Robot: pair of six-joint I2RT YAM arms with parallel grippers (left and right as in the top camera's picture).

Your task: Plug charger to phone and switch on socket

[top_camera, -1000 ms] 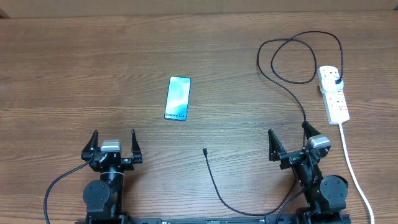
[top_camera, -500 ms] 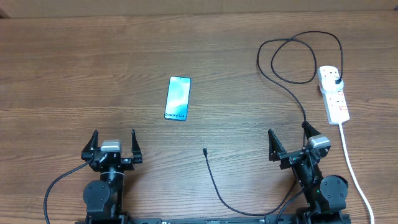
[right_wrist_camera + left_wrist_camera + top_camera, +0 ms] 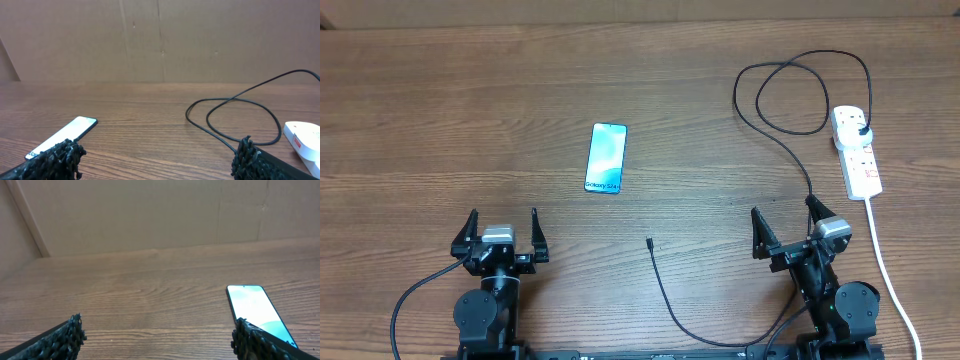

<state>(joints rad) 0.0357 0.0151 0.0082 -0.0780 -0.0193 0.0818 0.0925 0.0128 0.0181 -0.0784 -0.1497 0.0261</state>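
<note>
Standing wide apart, the jaws of the left gripper (image 3: pixel 503 216) hold nothing; it is raised at the near edge of the table (image 3: pixel 420 100), left of centre. The right gripper (image 3: pixel 782 208) is likewise spread and empty, at the near edge on the right. In the left wrist view the phone (image 3: pixel 255 310) lies ahead and to the right, partly behind the right finger (image 3: pixel 250 342). From overhead the phone (image 3: pixel 606 158) lies flat, screen up, beyond the left gripper and toward the middle, apart from both. The charger (image 3: pixel 665 295) has its small tip on bare wood between the two grippers, nearer than the phone and well apart from it. Its cable runs back toward the near edge, goes under the right arm, passes close by the right gripper, then curls in loops at the far right. Its black plug sits in the far end of the socket (image 3: pixel 857 150), which lies beyond the right gripper at the right edge. A white cord (image 3: pixel 885 260) trails from the socket to the near edge. The switch position is too small to read.
</note>
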